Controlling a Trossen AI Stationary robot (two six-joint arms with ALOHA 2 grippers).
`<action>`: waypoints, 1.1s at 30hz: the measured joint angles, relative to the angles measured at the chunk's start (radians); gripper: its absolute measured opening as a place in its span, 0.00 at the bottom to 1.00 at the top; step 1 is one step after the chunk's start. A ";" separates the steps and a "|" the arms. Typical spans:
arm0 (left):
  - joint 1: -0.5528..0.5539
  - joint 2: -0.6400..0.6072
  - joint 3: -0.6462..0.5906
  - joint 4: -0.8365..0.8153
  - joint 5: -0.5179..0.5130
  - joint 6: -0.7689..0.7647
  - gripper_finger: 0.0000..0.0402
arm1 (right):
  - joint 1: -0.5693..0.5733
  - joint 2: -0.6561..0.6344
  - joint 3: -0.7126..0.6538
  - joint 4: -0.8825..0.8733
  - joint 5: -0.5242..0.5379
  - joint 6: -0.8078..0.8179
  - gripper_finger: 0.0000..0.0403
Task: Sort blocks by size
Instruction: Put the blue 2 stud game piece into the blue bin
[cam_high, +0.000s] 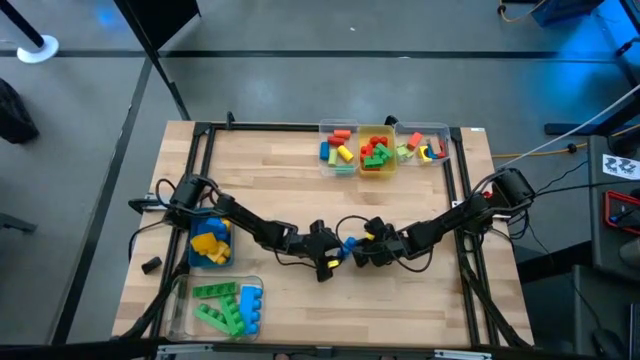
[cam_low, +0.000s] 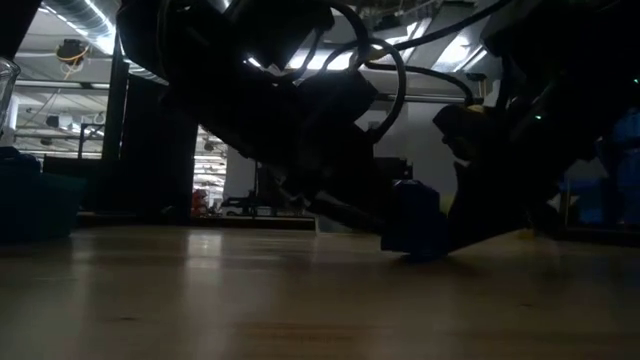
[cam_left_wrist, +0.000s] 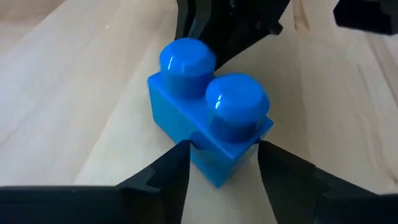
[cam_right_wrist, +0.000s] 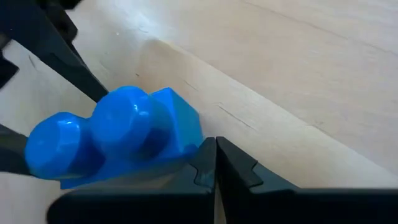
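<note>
Blue two-stud block (cam_left_wrist: 208, 127) on tabletop (cam_high: 290, 170) mid-front, between my two claws. Left claw (cam_left_wrist: 221, 163) straddles one end, fingers loosely against its sides; long axis points away. Right claw (cam_right_wrist: 214, 163) shut, touching other side

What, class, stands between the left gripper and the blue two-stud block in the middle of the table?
Nothing visible does. The left gripper already has the blue two-stud block between its fingers. The right gripper, shut, sits against the block's other end, on the far side rather than in between.
</note>
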 joint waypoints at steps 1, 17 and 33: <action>-0.001 0.000 0.000 -0.001 -0.001 -0.006 0.44 | 0.000 0.000 0.000 0.003 0.001 0.004 0.03; -0.051 0.000 0.000 -0.071 0.003 -0.101 0.53 | 0.001 0.000 0.000 -0.001 0.027 0.003 0.03; -0.050 0.000 0.000 -0.036 -0.063 -0.125 0.53 | 0.001 0.000 0.000 0.076 0.008 -0.023 0.03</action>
